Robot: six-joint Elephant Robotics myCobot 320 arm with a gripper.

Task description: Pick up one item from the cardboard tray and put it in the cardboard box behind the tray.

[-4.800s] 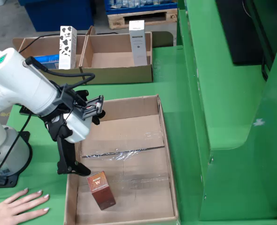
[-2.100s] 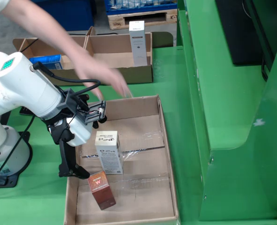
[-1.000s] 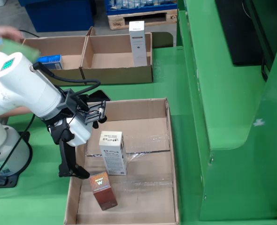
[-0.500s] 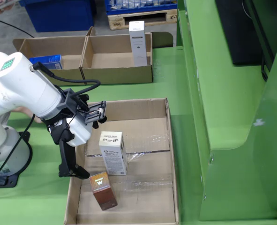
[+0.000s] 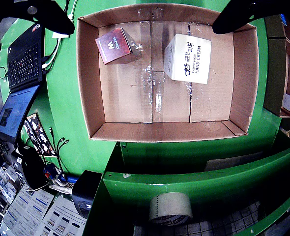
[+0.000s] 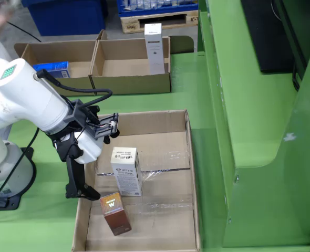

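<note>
While gripper (image 5: pixel 140 14) hovers open | tray (image 6: pixel 189 173): white carton (image 6: pixel 126 170), brown carton (image 6: pixel 115 213)

Brown tray (image 6: pixel 189 173); white carton (image 6: pixel 125 170); maroon box (image 6: pixel 115 213)

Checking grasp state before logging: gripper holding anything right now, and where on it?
Nothing held. The gripper is open above the tray; the white box and brown box both stand untouched inside.

White carton (image 5: pixel 188 58) in tray, below right finger in wrist view: "HAND CREAM" readable on top face, smaller print beside it illegible. Red-brown carton (image 5: pixel 114 45), nearer left finger: white "W" logo. Print on tall white box (image 6: pixel 154 47) in far cardboard box unreadable.
</note>
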